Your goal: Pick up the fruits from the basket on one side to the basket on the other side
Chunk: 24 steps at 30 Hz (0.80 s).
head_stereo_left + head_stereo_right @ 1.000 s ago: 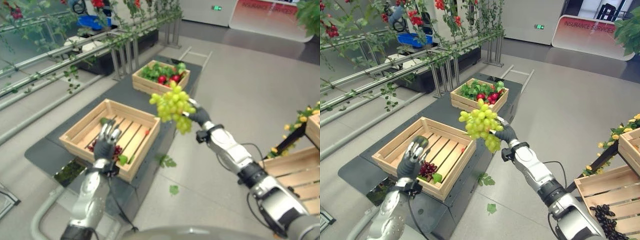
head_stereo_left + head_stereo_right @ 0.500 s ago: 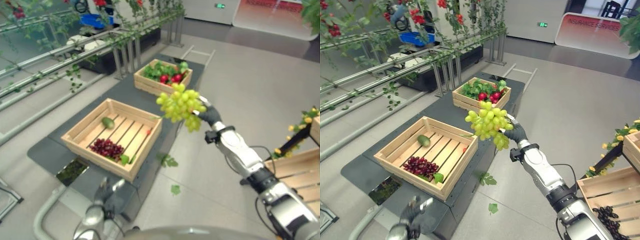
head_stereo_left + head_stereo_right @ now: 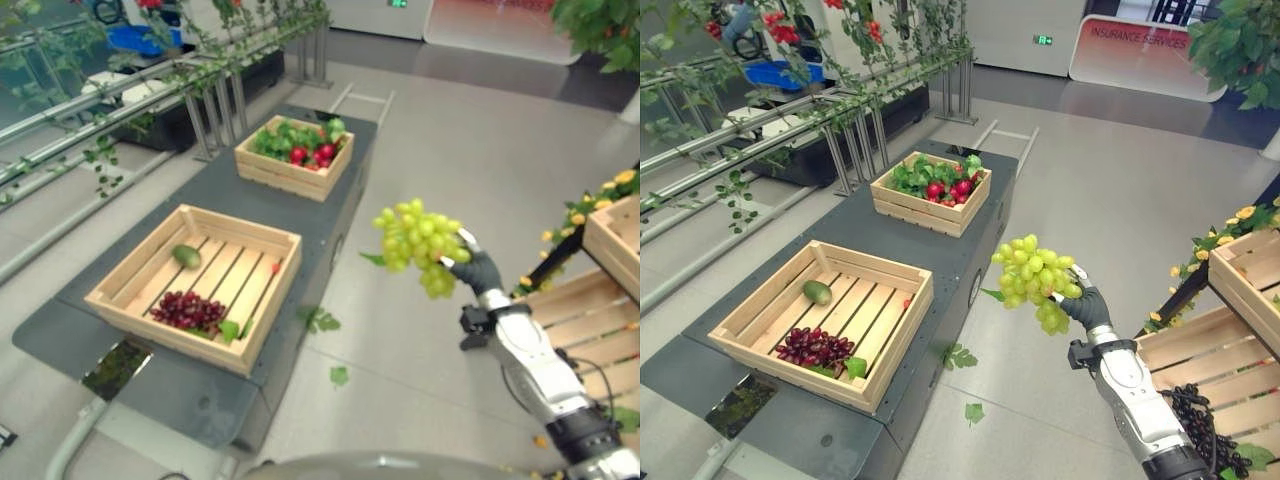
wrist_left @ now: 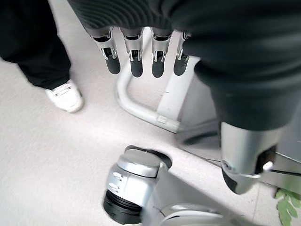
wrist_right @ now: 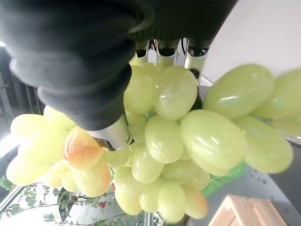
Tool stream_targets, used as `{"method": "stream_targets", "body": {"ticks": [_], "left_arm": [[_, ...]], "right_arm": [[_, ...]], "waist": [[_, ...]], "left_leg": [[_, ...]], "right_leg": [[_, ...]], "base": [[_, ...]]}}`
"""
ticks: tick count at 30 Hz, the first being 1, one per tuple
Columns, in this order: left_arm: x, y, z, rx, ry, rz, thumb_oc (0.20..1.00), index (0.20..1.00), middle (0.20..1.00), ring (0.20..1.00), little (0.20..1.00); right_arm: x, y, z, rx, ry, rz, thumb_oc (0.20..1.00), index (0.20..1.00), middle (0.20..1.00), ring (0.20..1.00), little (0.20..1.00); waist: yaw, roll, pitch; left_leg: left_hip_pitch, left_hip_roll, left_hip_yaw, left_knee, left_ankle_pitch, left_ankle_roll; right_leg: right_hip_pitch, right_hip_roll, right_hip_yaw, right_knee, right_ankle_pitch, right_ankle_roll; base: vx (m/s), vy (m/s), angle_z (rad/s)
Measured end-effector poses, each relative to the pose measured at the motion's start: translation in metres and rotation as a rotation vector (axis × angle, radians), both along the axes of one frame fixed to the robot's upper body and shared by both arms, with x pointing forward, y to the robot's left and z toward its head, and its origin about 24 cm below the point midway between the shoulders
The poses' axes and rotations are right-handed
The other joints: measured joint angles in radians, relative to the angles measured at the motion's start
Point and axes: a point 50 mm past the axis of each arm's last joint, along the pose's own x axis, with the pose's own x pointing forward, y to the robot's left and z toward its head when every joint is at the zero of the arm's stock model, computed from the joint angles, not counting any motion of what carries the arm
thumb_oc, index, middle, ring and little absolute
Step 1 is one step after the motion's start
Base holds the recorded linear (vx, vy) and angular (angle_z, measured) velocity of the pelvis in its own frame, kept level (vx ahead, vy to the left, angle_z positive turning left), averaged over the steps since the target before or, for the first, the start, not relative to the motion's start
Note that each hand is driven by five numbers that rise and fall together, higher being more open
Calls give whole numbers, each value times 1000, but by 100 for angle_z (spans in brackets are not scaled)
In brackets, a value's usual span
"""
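near crate: slatted wood, on the dark platform at left; holds dark grapes and an avocado, lying apart.
far crate: further back on the same platform; greens and red fruit inside.
left hand: hanging low over the floor, fingers straight and relaxed, holding nothing; a person's shoe nearby.
green grapes: in the air over the floor, between the platform and the crates at right, touching neither.
right hand: fingers and thumb clamped on the bunch near its top, berries hanging below and beside the hand.
handling (judgement): a moderately heavy, loose cluster; berries are soft, smooth, likely to slip or detach if squeezed. Best grip is at the stem end, with light pressure.
right crates: stacked wood at the right edge, dark fruit in the lower one; probably the drop-off.
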Motion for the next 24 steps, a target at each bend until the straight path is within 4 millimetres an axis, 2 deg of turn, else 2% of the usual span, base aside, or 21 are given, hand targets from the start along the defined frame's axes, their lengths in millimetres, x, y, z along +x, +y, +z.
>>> {"method": "stream_targets", "body": {"ticks": [1, 3, 4, 5, 6, 9, 10, 14, 16, 18, 19, 20, 21, 22, 23, 24], "left_arm": [[12, -1, 1, 3, -28, -49, 1000, 1000, 1000, 1000, 1000], [30, -3, 3, 4, -78, -115, 1000, 1000, 1000, 1000, 1000], [30, -4, 3, 4, -79, -129, 1000, 1000, 1000, 1000, 1000], [45, -6, 6, 4, -121, -167, 1000, 1000, 1000, 1000, 1000], [46, -7, 6, 4, -127, -178, 1000, 1000, 1000, 1000, 1000], [76, -13, 12, 11, -216, -272, 1000, 1000, 1000, 1000, 1000], [80, -15, 13, 10, -229, -284, 1000, 1000, 1000, 1000, 1000], [81, -15, 14, 12, -234, -294, 1000, 1000, 1000, 1000, 1000], [84, -16, 14, 15, -236, -299, 1000, 1000, 1000, 1000, 1000], [81, -14, 13, 30, -210, -322, 1000, 1000, 1000, 1000, 1000], [77, -13, 11, 35, -190, -326, 1000, 1000, 1000, 1000, 1000], [77, -12, 11, 39, -185, -328, 1000, 1000, 1000, 1000, 1000], [77, -9, 12, 53, -178, -337, 1000, 1000, 1000, 1000, 1000], [77, -5, 13, 68, -181, -337, 1000, 1000, 1000, 1000, 1000], [73, -7, 11, 63, -172, -315, 1000, 1000, 1000, 1000, 1000], [71, -4, 11, 69, -166, -305, 1000, 1000, 1000, 1000, 1000]], "right_arm": [[-6, -3, -3, -5, 8, -9, 200, 200, 200, 200, 200], [-13, -5, -7, 3, 18, -28, 200, 200, 200, 200, 200], [-13, -5, -7, 3, 19, -27, 200, 200, 200, 200, 200], [-15, -5, -7, 5, 18, -26, 200, 200, 200, 200, 200], [-16, -5, -7, 6, 18, -27, 200, 200, 200, 200, 200], [-24, -7, -10, 1, 26, -38, 200, 200, 200, 200, 200], [-27, -8, -11, 4, 27, -45, 200, 200, 200, 200, 200], [-35, -13, -14, 1, 39, -66, 200, 200, 200, 200, 200], [-40, -16, -16, -6, 44, -85, 200, 200, 200, 200, 200], [-41, -16, -13, 1, 26, -88, 200, 200, 200, 200, 200], [-39, -16, -10, 4, 10, -91, 200, 200, 200, 200, 200], [-39, -18, -9, 5, 7, -97, 200, 200, 200, 200, 200], [-40, -19, -10, 7, 7, -106, 200, 200, 200, 200, 200], [-37, -17, -9, 16, -3, -107, 200, 200, 200, 200, 200], [-37, -17, -8, 19, -10, -109, 200, 200, 200, 200, 200], [-37, -18, -7, 17, -11, -110, 200, 200, 200, 200, 200]], "waist": [[-22, -7, -2], [-34, -11, -6], [-43, -12, -5], [-53, -13, -6], [-51, -13, -5], [-69, -19, -11], [-78, -20, -10], [-91, -31, -8], [-123, -45, 0], [-129, -57, 4], [-134, -59, 14], [-147, -63, 18], [-153, -71, 29], [-123, -70, 45], [-130, -51, 56], [-132, -39, 61]], "left_leg": [[15, -8, 10, -3, -2, 5], [21, -10, 13, -3, 0, 11], [20, -10, 18, -4, 1, 11], [23, -12, 33, -4, 1, 12], [20, -11, 37, -5, 0, 15], [12, -21, 69, -4, -5, 21], [11, -22, 74, -4, -5, 21], [13, -22, 121, -4, -11, 29], [11, -35, 151, -3, -14, 34], [-5, -44, 199, -3, -22, 46], [-24, -42, 221, -2, -20, 55], [-24, -46, 233, 1, -19, 58], [-32, -56, 263, 10, -20, 64], [-50, -37, 327, 28, -25, 65], [-45, -14, 364, 21, -22, 72], [-37, 5, 387, 12, -12, 63]], "right_leg": [[3, -5, 8, -3, 0, 1], [6, -12, 9, -4, 0, 4], [8, -13, 14, -4, 0, 4], [4, -15, 19, -4, 7, 13], [2, -16, 21, -4, 8, 13], [-30, -16, 46, 0, 19, 17], [-32, -16, 49, 1, 21, 18], [-52, -15, 96, 1, 42, 17], [-74, -14, 118, 4, 61, 17], [-112, -15, 158, 2, 91, 36], [-136, -18, 180, 1, 114, 70], [-148, -19, 188, 1, 124, 85], [-170, -16, 195, 1, 147, 118], [-205, -9, 203, 0, 195, 180], [-221, -4, 129, 9, 151, 167], [-217, 0, 74, 22, 121, 127]], "base": [[53, 87, -9], [22, 80, -11], [-18, 69, -17], [-23, 43, -22], [-42, 68, -34], [-47, 76, -34], [-63, 64, -25], [-85, 66, -38], [-139, 84, -55], [-107, 75, -74], [-119, 59, -61], [-137, 43, -73], [-123, 12, -109], [-95, 15, -133], [-48, 12, -118], [-25, 20, -71]]}}
